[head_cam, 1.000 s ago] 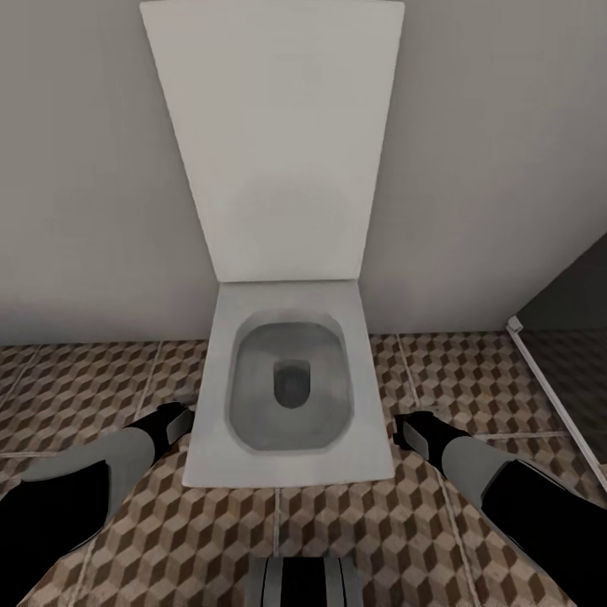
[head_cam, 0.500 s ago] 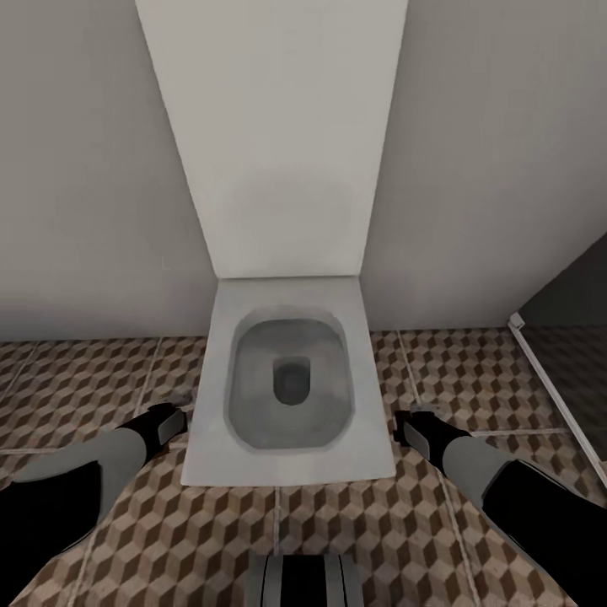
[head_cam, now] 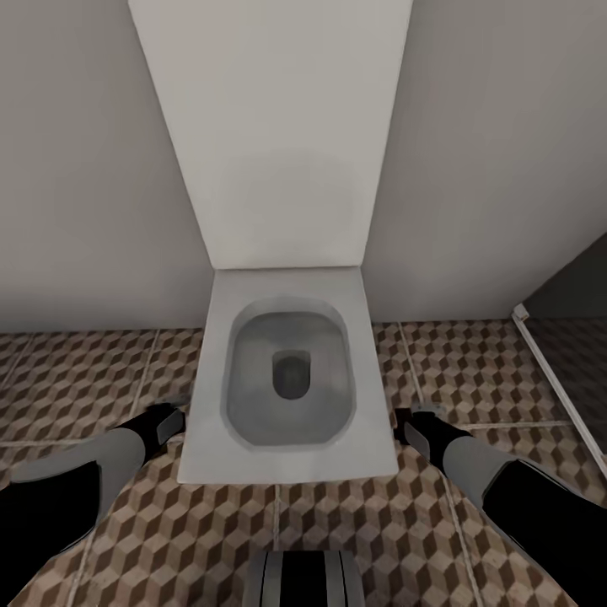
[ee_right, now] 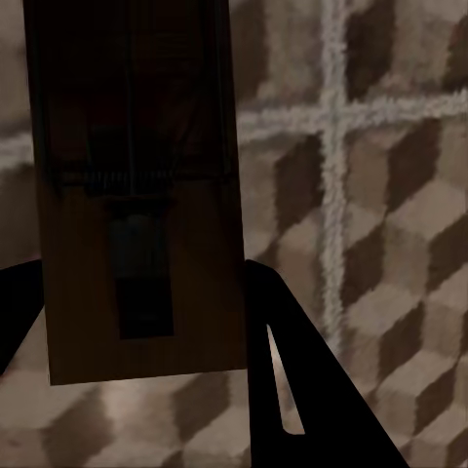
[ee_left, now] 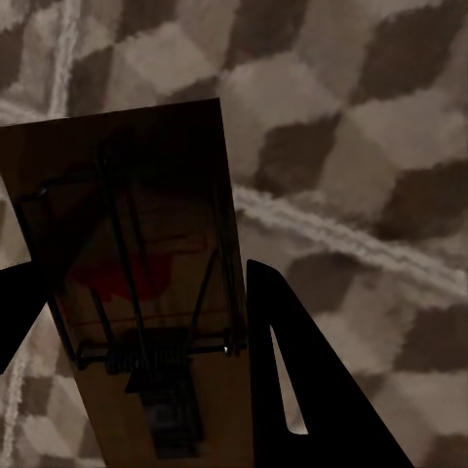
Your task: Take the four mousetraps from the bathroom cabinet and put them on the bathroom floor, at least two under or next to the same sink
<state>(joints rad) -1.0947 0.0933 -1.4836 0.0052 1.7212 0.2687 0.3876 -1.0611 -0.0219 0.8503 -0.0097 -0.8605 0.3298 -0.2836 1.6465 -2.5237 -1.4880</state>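
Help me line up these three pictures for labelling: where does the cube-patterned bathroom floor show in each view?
Head view: the bathroom floor spans the lower part, either side of the toilet.
Left wrist view: it lies behind the held mousetrap, at.
Right wrist view: behind the other mousetrap, at.
Shared landmark: the pale grout lines.

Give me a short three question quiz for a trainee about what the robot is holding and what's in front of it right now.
1. True or false: each end effector is holding a mousetrap.
2. Multiple choice: what stands straight ahead of the robot? A) a sink B) a toilet C) a wooden chest
3. Fill in: the toilet lid is ____.

Key
1. True. The left end effector grips the left mousetrap, and the right end effector grips the right mousetrap, both above the bathroom floor.
2. B, the toilet.
3. Raised: the lid stands against the wall.
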